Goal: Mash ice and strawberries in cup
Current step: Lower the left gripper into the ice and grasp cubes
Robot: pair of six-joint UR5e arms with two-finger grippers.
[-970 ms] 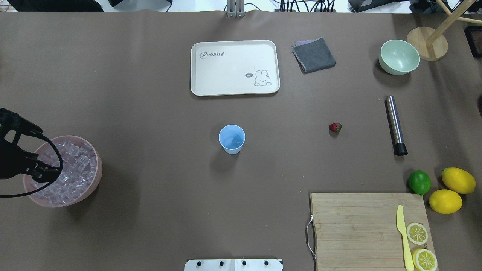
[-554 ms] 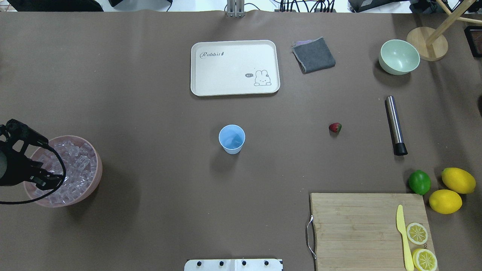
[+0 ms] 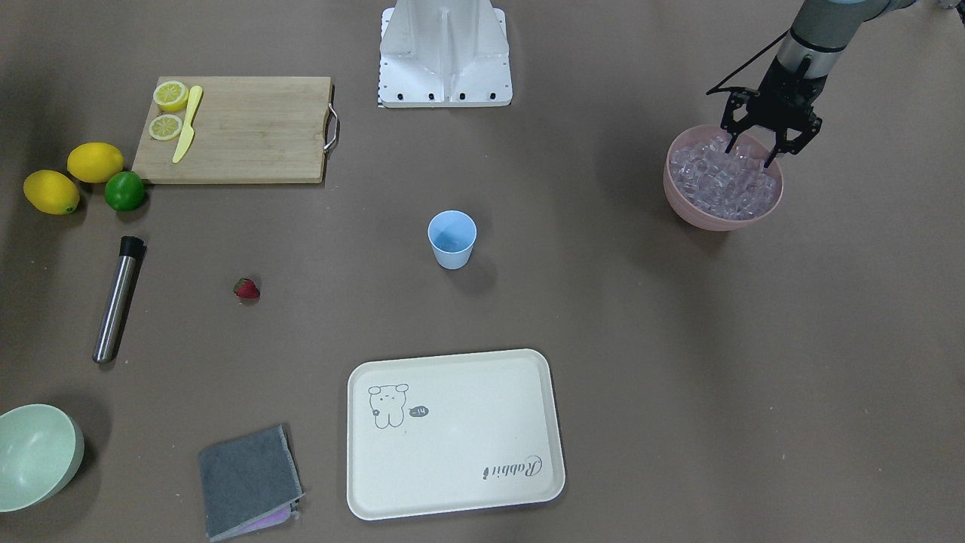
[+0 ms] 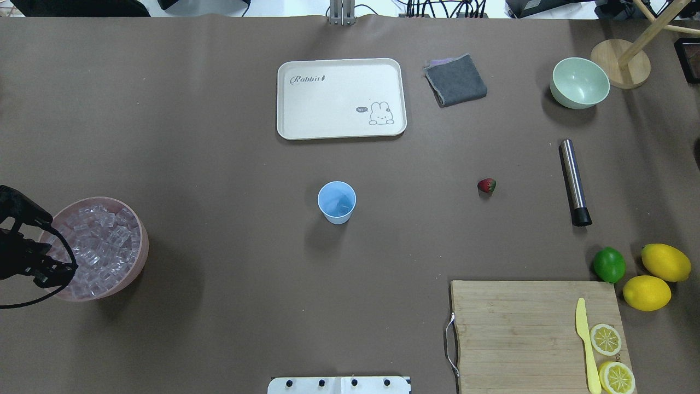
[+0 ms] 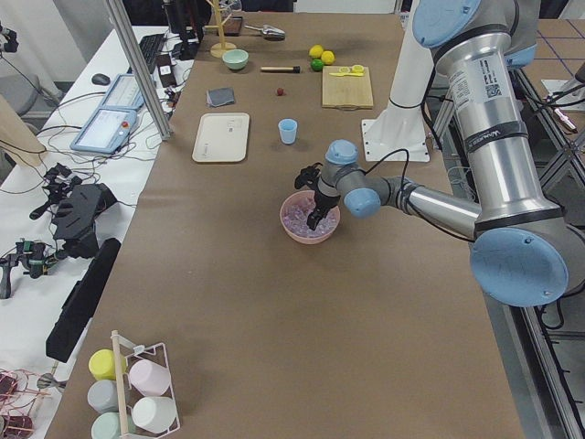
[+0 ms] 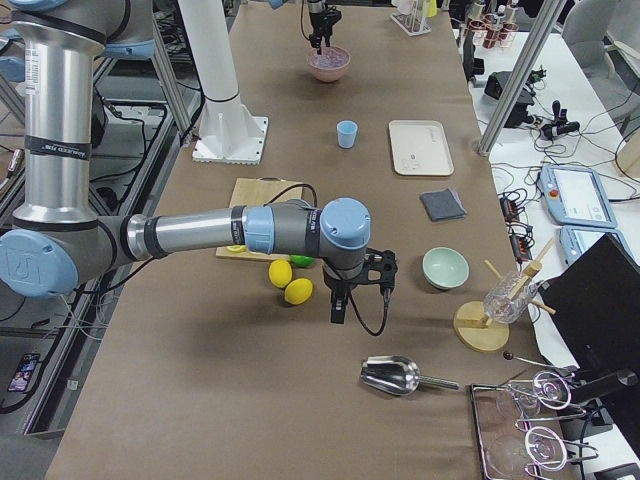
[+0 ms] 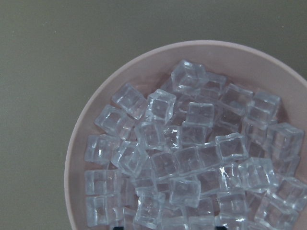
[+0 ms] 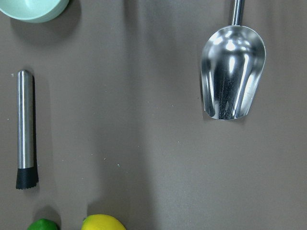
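At the table's left edge, in the pink bowl (image 3: 682,202): ice (image 7: 187,158), heaped. Over it the left gripper (image 3: 749,153), fingers apart, tips down at the heap, nothing visibly between them. Looks hard, slick and light; probably skids out of a skewed pinch, so best to close on two flat opposite faces of one top cube. Mid-table, upright: the cup (image 3: 452,240), contents hard to make out. Toward the right edge, well apart from it, the strawberry (image 3: 246,289): soft, easily bruised, best pinched lightly across the body. Right gripper (image 6: 338,312) caught only from the side; fingers spread wide.
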